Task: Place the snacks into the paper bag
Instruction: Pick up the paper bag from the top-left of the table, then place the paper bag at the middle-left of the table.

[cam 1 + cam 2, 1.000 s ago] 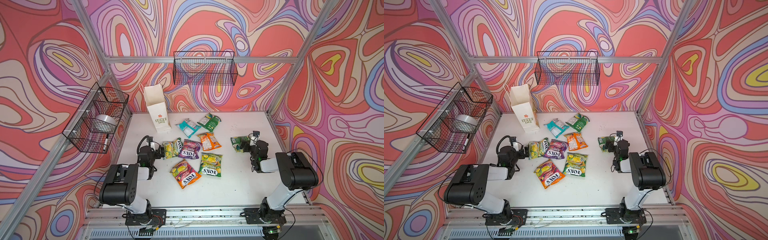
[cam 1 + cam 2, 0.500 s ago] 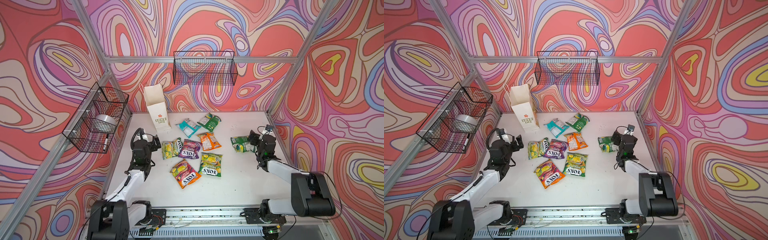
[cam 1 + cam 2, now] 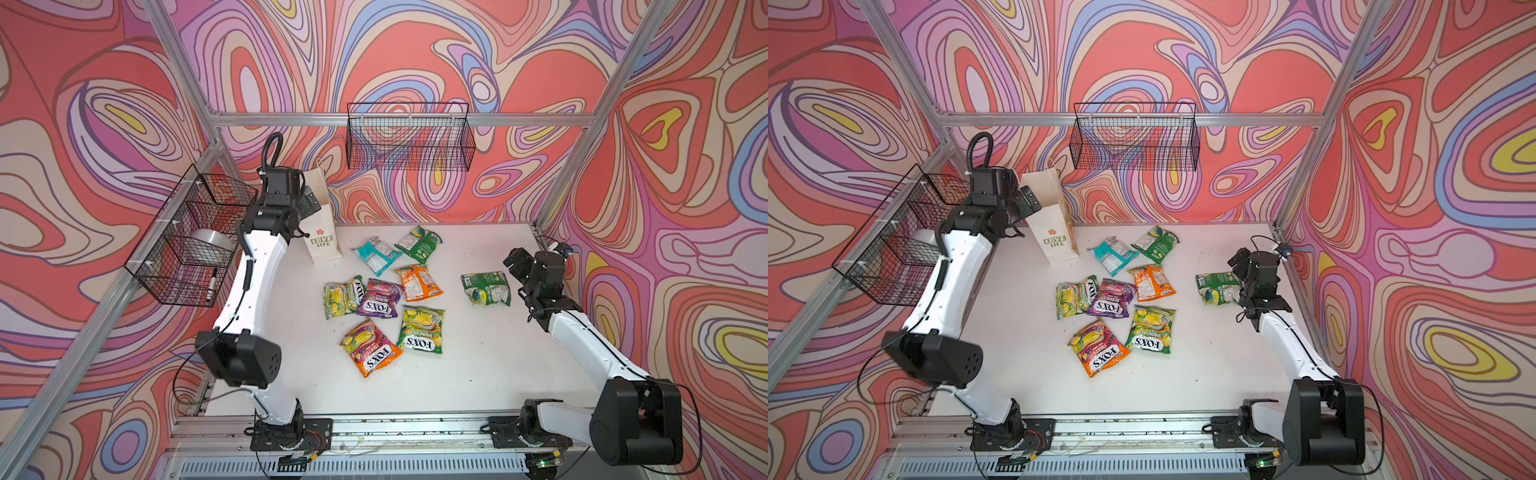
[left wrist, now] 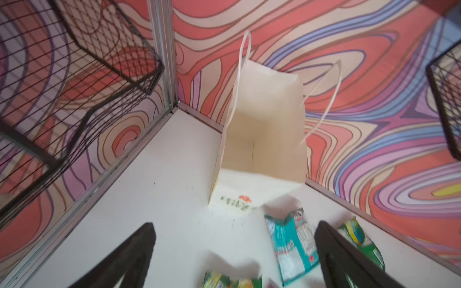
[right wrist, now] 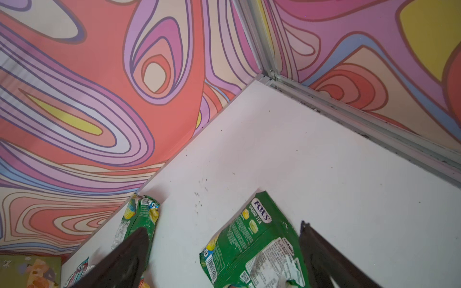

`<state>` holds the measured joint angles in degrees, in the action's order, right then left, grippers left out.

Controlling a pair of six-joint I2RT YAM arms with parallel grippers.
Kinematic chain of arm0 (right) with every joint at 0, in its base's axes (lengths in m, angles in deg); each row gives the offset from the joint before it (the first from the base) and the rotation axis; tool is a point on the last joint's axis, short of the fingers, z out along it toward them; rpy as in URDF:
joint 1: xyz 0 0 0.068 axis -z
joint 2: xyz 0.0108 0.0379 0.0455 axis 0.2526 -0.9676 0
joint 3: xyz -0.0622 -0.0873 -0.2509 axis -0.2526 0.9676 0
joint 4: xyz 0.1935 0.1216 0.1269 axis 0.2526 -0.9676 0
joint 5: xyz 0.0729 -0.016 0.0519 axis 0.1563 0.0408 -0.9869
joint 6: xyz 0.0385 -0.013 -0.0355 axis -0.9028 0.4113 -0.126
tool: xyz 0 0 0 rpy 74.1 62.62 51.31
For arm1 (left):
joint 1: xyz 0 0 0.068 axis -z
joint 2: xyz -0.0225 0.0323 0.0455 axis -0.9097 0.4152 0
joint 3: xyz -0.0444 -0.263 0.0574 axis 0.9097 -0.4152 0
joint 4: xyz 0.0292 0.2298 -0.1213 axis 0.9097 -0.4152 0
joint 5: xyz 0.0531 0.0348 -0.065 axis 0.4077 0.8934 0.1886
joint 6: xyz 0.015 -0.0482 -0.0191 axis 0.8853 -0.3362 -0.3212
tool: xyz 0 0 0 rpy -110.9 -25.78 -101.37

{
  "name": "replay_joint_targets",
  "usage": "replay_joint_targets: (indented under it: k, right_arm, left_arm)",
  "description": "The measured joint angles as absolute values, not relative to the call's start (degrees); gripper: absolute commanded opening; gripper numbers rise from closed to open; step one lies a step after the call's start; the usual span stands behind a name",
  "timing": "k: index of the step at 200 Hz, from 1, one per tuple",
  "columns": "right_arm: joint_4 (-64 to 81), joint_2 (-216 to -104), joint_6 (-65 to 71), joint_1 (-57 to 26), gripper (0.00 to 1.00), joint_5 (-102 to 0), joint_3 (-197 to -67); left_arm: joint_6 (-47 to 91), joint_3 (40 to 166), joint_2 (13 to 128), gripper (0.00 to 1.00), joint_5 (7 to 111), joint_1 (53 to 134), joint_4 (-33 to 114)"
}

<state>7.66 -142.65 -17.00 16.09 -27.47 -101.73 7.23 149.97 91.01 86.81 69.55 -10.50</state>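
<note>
- Paper bag [image 3: 327, 251] stands upright, mouth open, at the far left corner of the white table [image 3: 465, 374].
- Left gripper [image 4: 235, 225] hangs high beside the bag's rim, jaws wide, holding nothing.
- Right gripper [image 5: 223, 227] is raised, jaws wide, near the green Spring Tea packet [image 3: 486, 288]; not touching it.
- Seven other snacks [image 3: 379, 299] lie loose mid-table; the teal packet [image 3: 376, 255] is nearest the bag.

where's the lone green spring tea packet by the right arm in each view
In a top view: Spring Tea packet right of the cluster, alone.
In a top view: same spot.
Left wrist: not in it.
Right wrist: lower middle, framed by the open right gripper.
Shared landmark: green packet by the back wall, in all four.
</note>
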Motion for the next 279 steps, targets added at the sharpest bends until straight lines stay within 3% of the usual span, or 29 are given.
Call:
replay_joint_targets:
  k: [22, 42, 81, 102, 136, 161, 228, 279]
  right_arm:
    - [3.2, -140.4, -17.2, 16.1, 0.98, -30.6, -103.4]
    - [0.8, -136.8, -17.2, 16.1, 0.98, -32.9, -103.4]
    - [-2.2, -134.3, -16.0, 16.1, 0.98, -35.9, -103.5]
    - [-3.8, -134.6, -15.6, 16.1, 0.98, -37.2, -103.5]
    - [-4.5, -136.1, -15.5, 16.1, 0.98, -38.5, -103.5]
    - [-4.7, -137.0, -15.5, 16.1, 0.98, -39.7, -103.5]
    - [-8.7, -139.0, -15.4, 16.1, 0.98, -41.0, -106.4]
    - [-12.7, -140.4, -15.5, 14.6, 0.98, -42.0, -107.0]
  left_arm:
    - [6.2, 172.6, 107.4, 0.98, 86.3, 67.5, -20.7]
    - [5.7, 182.8, 115.7, 0.9, 86.0, 66.2, -25.6]
    - [5.4, 176.9, 116.8, 0.66, 84.5, 64.0, -24.9]
    - [5.9, 176.3, 117.3, 0.48, 83.8, 63.2, -22.9]
    - [7.1, 176.4, 117.3, 0.1, 83.0, 62.9, -19.5]
    - [7.7, 176.4, 117.3, 0.0, 82.8, 62.9, -18.1]
    - [6.9, 177.1, 116.3, 0.0, 74.9, 61.6, -16.8]
    - [6.2, 172.6, 99.7, 0.0, 71.3, 61.7, -16.0]
